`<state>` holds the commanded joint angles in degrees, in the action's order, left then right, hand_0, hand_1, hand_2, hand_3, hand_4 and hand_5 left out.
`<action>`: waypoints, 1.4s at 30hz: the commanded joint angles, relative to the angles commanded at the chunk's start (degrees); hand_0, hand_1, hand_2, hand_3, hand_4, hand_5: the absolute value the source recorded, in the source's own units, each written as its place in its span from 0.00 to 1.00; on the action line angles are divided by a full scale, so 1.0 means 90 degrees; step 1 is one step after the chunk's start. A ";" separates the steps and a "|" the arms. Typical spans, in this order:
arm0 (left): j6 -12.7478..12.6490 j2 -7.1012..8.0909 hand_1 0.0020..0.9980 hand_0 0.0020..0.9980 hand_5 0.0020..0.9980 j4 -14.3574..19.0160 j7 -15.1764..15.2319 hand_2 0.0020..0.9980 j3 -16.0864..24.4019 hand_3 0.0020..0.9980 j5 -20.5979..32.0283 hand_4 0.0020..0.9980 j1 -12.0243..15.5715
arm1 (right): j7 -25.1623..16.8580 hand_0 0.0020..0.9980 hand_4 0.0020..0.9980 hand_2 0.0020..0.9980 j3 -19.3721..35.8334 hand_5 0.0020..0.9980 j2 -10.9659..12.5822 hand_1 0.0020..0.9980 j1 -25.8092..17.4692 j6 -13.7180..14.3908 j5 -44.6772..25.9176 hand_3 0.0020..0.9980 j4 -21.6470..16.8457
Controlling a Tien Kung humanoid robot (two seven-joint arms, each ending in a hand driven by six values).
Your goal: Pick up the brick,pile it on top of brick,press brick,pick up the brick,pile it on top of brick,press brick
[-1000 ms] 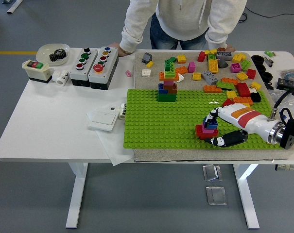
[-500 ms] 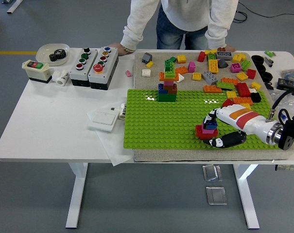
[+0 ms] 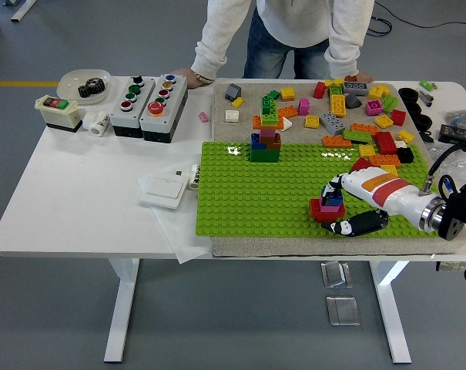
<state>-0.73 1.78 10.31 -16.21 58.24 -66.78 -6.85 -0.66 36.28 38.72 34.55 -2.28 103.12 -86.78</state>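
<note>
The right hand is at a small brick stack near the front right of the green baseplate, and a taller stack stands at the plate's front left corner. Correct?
Not quite. In the head view the right hand is at the small brick stack near the front right of the green baseplate, but the taller stack stands at the plate's far edge, not its front left corner.

Place: lab | signs: white table (image 3: 86, 200), push-button control boxes (image 3: 148, 108), taped grey floor (image 3: 32, 308)
</note>
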 joint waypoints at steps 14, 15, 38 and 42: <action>0.0006 0.0006 0.72 0.78 0.61 0.0000 -0.0005 0.66 -0.0011 0.56 0.0007 0.59 0.0000 | 0.0077 0.67 0.81 0.71 -0.0151 0.49 -0.0052 0.65 0.0036 -0.0080 0.0036 0.60 0.0009; 0.0006 0.0006 0.72 0.78 0.61 0.0000 -0.0004 0.66 -0.0013 0.56 0.0011 0.59 -0.0001 | 0.0083 0.67 0.81 0.71 -0.0150 0.49 -0.0051 0.65 0.0034 -0.0086 0.0038 0.60 0.0009; 0.0003 0.0016 0.72 0.78 0.61 0.0000 -0.0002 0.66 -0.0014 0.56 0.0041 0.59 -0.0028 | 0.0031 0.67 0.82 0.71 0.0235 0.50 -0.0008 0.65 -0.0008 0.0072 0.0114 0.60 -0.0217; 0.0004 0.0016 0.72 0.78 0.61 0.0000 -0.0001 0.66 -0.0014 0.56 0.0045 0.59 -0.0030 | 0.0012 0.67 0.82 0.71 0.0312 0.50 -0.0012 0.65 -0.0020 0.0105 0.0118 0.60 -0.0219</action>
<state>-0.70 1.92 10.31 -16.22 58.11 -66.37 -7.11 -0.55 39.08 38.61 34.36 -1.33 104.19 -88.75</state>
